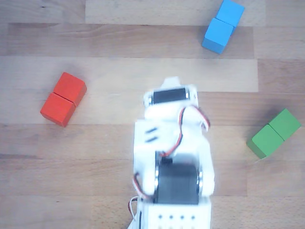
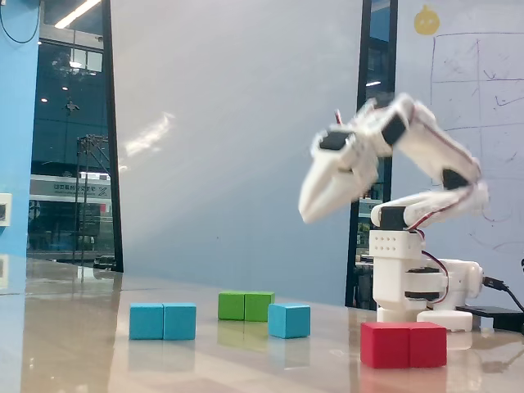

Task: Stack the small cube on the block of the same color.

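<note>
The small cube [image 2: 289,320] sits on the table [image 2: 74,344], just right of the green block [image 2: 246,305] in the fixed view, apart from the blue block [image 2: 163,321] farther left. My gripper [image 2: 315,209] hangs high above them, blurred, holding nothing; my fingers are closed. The red block [image 2: 404,344] lies near my base.

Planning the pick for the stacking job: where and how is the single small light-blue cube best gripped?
The small light-blue cube sits flat on the wooden table, apart from the green oblong block beside it in the fixed view. Probably best to descend from above and close on two opposite vertical faces, since its top is clear. The white end effector hangs high above, blurred.
</note>
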Controlling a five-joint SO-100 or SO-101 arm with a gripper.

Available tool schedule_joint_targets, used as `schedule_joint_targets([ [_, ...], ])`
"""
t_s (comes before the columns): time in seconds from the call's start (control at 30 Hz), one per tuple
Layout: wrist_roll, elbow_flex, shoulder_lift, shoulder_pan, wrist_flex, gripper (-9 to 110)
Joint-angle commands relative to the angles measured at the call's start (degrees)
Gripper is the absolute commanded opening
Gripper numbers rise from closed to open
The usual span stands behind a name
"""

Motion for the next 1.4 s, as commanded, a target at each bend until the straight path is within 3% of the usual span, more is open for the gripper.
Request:
schedule_joint_targets([
  [0.0, -1.8, -24.0, -17.0, 2.1, 0.4, 0],
  [0.17, -1.8, -31.8, -28.7, 2.4, 6.2, 0],
  [0.4, -1.7, -26.4, -35.0, 2.4, 16.4, 0],
  [0.8, -1.8, -5.5, -35.1, 3.0, 2.4, 0],
  [1.2, -2.4, -3.5, -36.0, 3.1, -0.7, 1],
  [1.37, -1.9, -3.4, -36.1, 3.3, -0.7, 10],
])
